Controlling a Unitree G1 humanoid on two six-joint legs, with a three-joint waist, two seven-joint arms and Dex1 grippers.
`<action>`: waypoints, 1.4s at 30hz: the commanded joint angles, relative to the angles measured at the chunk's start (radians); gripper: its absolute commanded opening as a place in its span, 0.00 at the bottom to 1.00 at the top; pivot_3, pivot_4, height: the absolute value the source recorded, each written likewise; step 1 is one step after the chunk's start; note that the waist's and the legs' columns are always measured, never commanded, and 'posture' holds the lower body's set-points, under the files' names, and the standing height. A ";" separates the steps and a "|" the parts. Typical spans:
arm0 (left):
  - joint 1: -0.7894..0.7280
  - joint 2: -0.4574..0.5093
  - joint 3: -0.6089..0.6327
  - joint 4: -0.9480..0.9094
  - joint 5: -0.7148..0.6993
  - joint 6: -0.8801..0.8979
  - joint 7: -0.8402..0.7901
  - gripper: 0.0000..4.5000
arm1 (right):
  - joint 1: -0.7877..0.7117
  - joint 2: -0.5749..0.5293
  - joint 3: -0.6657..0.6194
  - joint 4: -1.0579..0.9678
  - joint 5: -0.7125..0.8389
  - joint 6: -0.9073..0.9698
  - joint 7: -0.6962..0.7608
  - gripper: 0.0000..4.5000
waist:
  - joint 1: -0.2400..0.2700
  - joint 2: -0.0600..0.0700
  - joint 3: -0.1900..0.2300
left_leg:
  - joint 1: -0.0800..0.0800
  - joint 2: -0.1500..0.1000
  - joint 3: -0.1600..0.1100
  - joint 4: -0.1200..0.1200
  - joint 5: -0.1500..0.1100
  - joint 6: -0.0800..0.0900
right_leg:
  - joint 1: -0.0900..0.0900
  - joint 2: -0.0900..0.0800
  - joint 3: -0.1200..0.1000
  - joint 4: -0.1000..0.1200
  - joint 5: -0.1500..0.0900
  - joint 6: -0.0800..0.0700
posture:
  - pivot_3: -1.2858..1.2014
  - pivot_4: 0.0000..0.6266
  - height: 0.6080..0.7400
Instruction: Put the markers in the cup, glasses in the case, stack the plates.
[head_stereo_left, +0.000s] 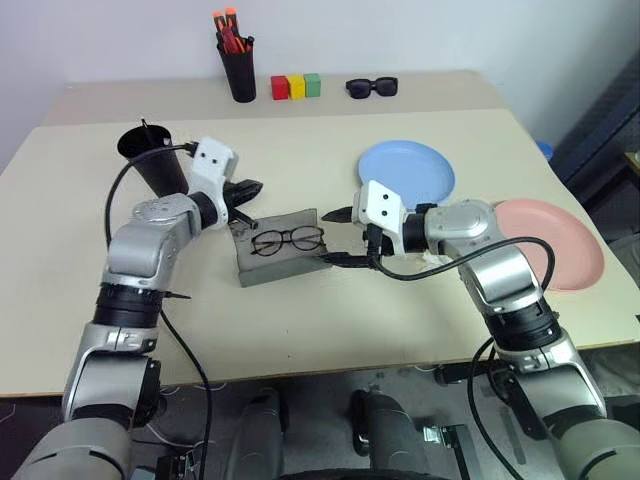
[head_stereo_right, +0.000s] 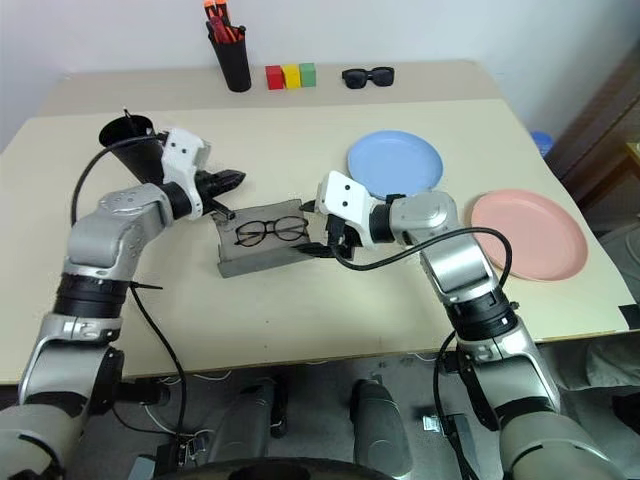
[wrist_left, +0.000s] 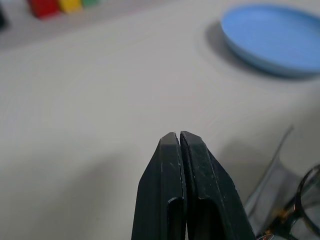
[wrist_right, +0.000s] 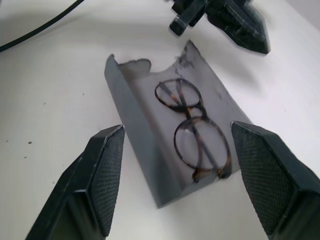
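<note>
Glasses (wrist_right: 192, 127) lie inside open grey case (head_stereo_left: 280, 262), directly ahead of our right gripper (head_stereo_left: 338, 238), whose fingers (wrist_right: 97, 172) stand spread, holding nothing. Our left gripper (head_stereo_left: 246, 188), fingers (wrist_left: 170, 195) pressed together and empty, hovers at case's opposite end. Blue plate (head_stereo_left: 407, 172) behind right gripper; pink plate (head_stereo_left: 560, 240) by its arm; cup (head_stereo_left: 153, 158) beside left gripper.

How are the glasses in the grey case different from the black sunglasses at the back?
The glasses have thin tortoiseshell frames and round clear lenses; the sunglasses have thick black frames and dark lenses. The glasses lie in the open case; the sunglasses sit on the bare table. Both have two lenses.
</note>
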 joint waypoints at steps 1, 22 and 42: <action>-0.060 0.007 -0.051 0.062 0.061 -0.052 -0.065 0.01 | 0.035 -0.040 -0.034 -0.100 0.011 0.046 -0.052 0.76 | 0.004 0.000 0.000 | 0.000 0.000 0.000 0.000 0.000 0.000 | 0.000 0.000 0.000 0.000 0.000 0.000 | 0.52 0.24 1.00; 0.221 0.139 -0.071 -0.373 0.026 0.032 -0.279 0.01 | 0.066 -0.112 -0.029 -0.033 0.022 0.025 -0.127 0.76 | 0.006 -0.001 0.000 | 0.000 0.000 0.000 0.000 0.000 0.000 | 0.000 0.000 0.000 -0.002 0.000 -0.001 | 0.52 0.24 1.00; 0.327 0.053 0.150 -0.526 -0.149 -0.130 -0.232 0.01 | -0.055 -0.164 -0.034 0.276 -0.170 -0.113 -0.346 0.76 | 0.008 -0.001 0.000 | -0.001 0.000 0.000 0.002 0.000 0.000 | 0.001 -0.001 0.000 -0.003 0.000 -0.002 | 0.52 0.24 1.00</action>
